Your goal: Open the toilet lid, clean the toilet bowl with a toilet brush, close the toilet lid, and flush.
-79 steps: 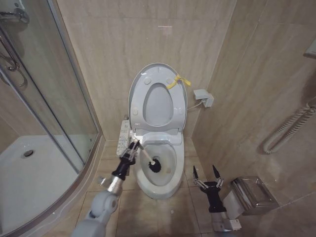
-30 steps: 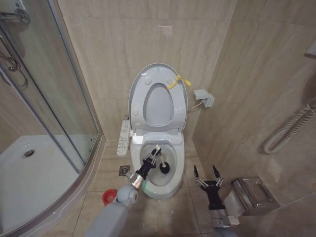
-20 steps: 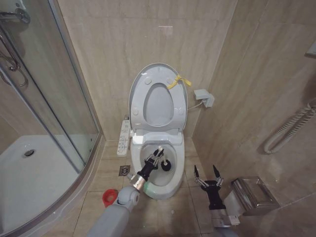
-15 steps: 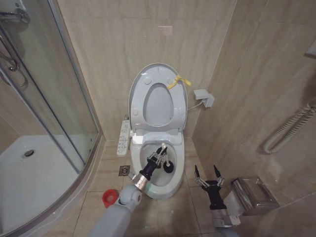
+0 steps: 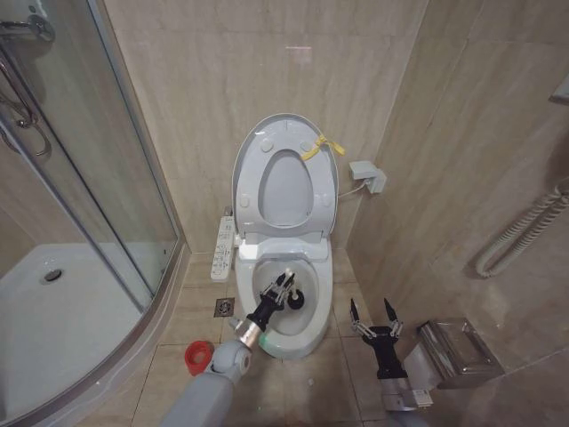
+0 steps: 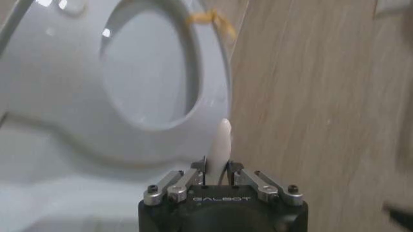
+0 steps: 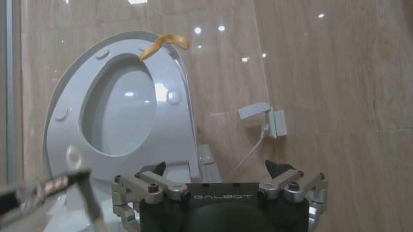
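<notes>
The lid (image 5: 283,142) is glossy white with a yellow ribbon (image 5: 320,145). The bowl (image 5: 286,307) is white. The brush (image 5: 298,297) has black bristles. The cup (image 5: 197,357) is red. The wall tiles (image 5: 258,62) are beige.

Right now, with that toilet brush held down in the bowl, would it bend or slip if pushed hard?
The toilet brush has a thin stick handle, so it probably flexes a little. It looks light. The left end effector grips it high on the smooth white handle, above the black head in the toilet bowl, so it might twist.
</notes>
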### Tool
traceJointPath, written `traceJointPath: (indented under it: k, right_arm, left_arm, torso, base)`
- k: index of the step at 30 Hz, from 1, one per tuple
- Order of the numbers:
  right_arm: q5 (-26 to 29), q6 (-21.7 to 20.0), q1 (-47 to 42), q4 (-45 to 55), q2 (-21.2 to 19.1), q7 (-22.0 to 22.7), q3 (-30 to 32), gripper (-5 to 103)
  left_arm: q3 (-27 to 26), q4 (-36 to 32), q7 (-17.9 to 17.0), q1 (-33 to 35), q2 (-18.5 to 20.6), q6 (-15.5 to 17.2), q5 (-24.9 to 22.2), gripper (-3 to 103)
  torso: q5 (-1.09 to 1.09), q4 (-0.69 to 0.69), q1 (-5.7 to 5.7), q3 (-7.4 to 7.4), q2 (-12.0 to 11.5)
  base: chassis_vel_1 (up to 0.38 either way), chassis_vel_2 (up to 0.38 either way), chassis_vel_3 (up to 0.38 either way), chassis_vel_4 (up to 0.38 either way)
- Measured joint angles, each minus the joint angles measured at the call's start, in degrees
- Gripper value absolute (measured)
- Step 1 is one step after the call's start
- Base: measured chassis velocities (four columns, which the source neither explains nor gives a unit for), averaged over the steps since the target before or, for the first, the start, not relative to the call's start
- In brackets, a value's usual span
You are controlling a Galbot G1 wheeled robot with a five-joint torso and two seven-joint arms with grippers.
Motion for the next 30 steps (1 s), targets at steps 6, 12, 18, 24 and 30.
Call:
traceJointPath:
  k: [6, 12, 18, 24, 30]
  right_arm:
    - [0.0, 0.0, -0.2, 0.4, 0.0, 0.0, 0.1, 100]
    - [0.0, 0.0, -0.1, 0.3, 0.1, 0.0, 0.1, 100]
    - [-0.1, 0.0, 0.2, 0.1, 0.5, 0.0, -0.1, 100]
    - [-0.7, -0.1, 0.2, 0.0, 1.1, 0.0, -0.3, 100]
    - [-0.9, -0.2, 0.1, 0.3, 1.1, 0.0, -0.3, 100]
  left_arm:
    - [0.0, 0.1, 0.0, 1.8, -0.3, 0.4, 0.1, 21]
    - [0.4, 2.4, -2.4, 3.5, 1.4, 1.4, 1.3, 21]
    - [0.9, -2.9, -2.8, 4.9, 3.9, 2.2, 0.3, 21]
    - [2.5, -16.0, -3.3, 10.1, 6.8, 4.1, -1.6, 21]
    - [2.7, -14.5, -4.3, 12.6, 7.4, 4.5, -0.8, 21]
  torso:
    - [0.00, 0.04, 0.00, 0.00, 0.0]
    - [0.00, 0.04, -0.02, -0.02, 0.0]
    - [0.00, 0.01, -0.01, 0.00, 0.0]
    - [0.00, 0.03, -0.01, 0.00, 0.0]
    - [0.00, 0.03, -0.01, -0.01, 0.0]
  base:
    - [0.000, 0.000, 0.000, 0.000]
    - [0.000, 0.000, 0.000, 0.000]
    - [0.000, 0.000, 0.000, 0.000]
    - [0.000, 0.000, 0.000, 0.000]
    - [0.000, 0.000, 0.000, 0.000]
